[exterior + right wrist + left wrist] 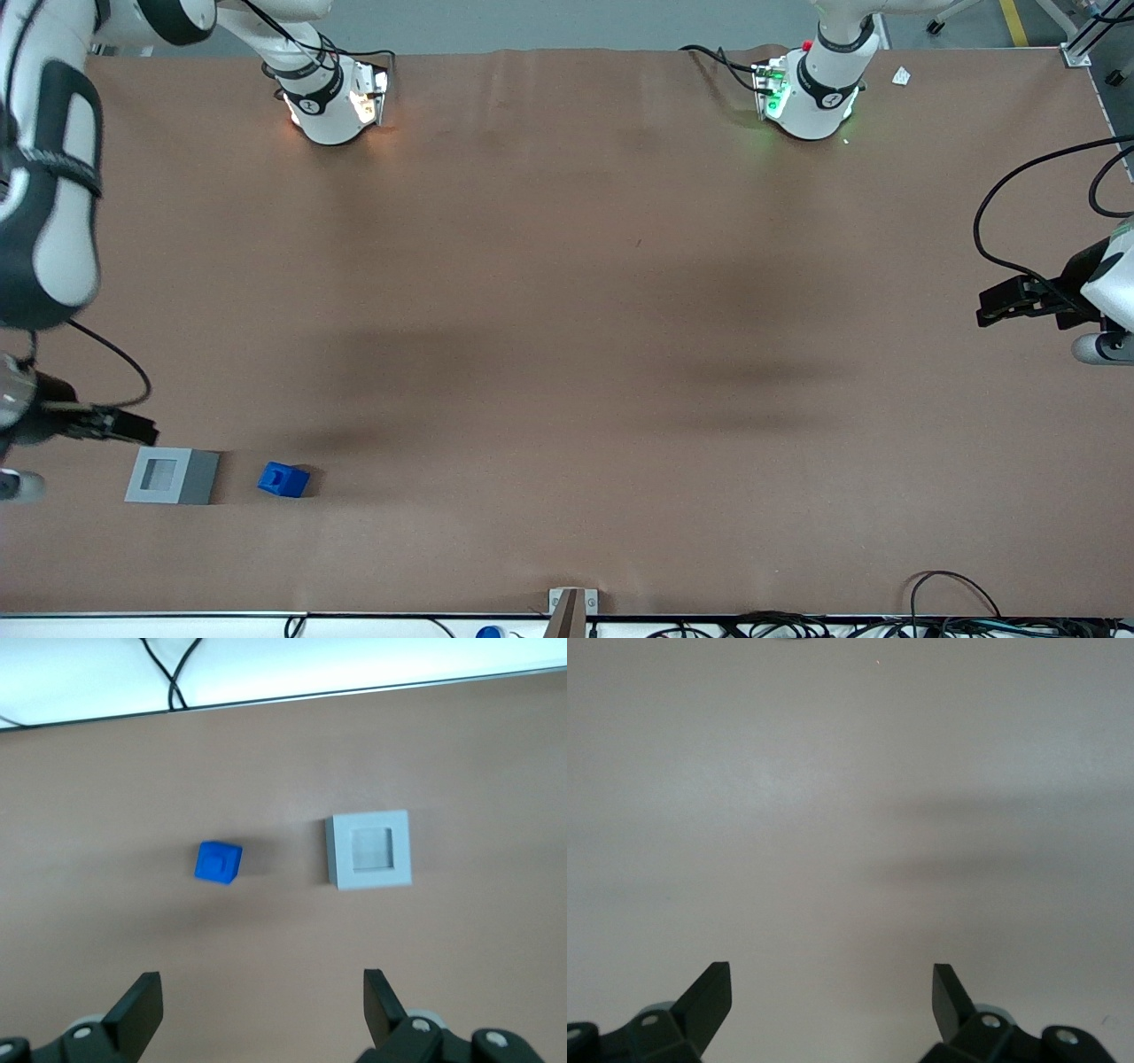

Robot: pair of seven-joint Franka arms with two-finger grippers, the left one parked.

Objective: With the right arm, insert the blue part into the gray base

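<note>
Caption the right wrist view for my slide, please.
Open right gripper hovers above the table, blue part and gray base lying apart, hollow empty.

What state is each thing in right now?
Blue part: free on the table, beside the base, not touching it, not inserted.
Gray base: upright, square hollow facing up, empty.
Gripper: open, holding nothing, above the table, nearer to the front camera than both blocks.
</note>
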